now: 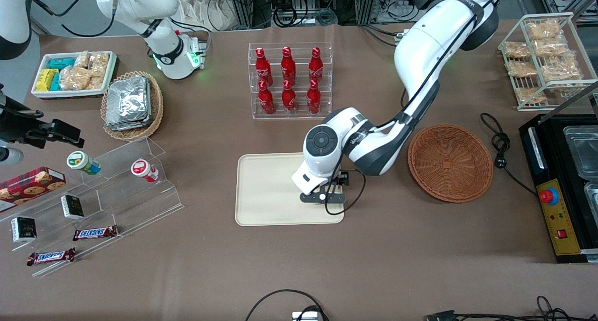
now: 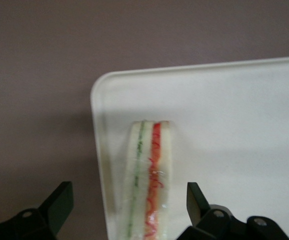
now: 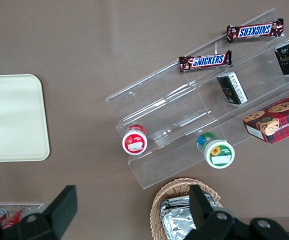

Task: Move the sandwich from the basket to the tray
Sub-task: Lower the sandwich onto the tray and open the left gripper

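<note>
Cream-beige tray (image 2: 244,130) carries the sandwich (image 2: 149,180), lying near one rounded corner. The gripper (image 2: 129,212) hangs directly above it, fingers (image 2: 197,200) spread wide and clear of the wrap. Reddish-brown basket (image 1: 450,163) sits beside the tray.

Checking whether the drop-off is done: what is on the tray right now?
The sandwich stands on the tray near a corner, between the open fingers of the tool. From the front, the arm covers the sandwich; the basket is empty.
</note>
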{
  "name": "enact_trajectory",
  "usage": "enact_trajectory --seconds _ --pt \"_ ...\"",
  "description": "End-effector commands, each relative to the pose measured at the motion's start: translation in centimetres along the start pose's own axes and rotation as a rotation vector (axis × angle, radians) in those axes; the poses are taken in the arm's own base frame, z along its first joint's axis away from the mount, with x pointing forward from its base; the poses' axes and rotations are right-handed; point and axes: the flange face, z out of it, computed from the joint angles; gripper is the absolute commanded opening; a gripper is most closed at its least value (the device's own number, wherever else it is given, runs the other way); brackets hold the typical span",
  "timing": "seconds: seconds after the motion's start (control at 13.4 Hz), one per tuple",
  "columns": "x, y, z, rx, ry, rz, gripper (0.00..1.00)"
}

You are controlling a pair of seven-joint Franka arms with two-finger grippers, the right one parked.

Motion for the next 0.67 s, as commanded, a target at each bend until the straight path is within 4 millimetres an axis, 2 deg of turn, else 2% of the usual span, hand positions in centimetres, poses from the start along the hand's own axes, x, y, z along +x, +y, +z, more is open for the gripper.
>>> enact_trajectory --seconds 0.0,0.07,0.37,0.6 --pt "1.6 -2.7 -4.4 0.045 0.049 -0.065 1.00" --pt "2.2 -3.8 -6.4 0.049 0.076 -0.086 1.00" --pt "4.9 -11.5 -13.5 0.036 0.136 -0.235 1.00" --pt "5.4 -15.2 -16.8 0.054 0.156 -0.265 1.00"
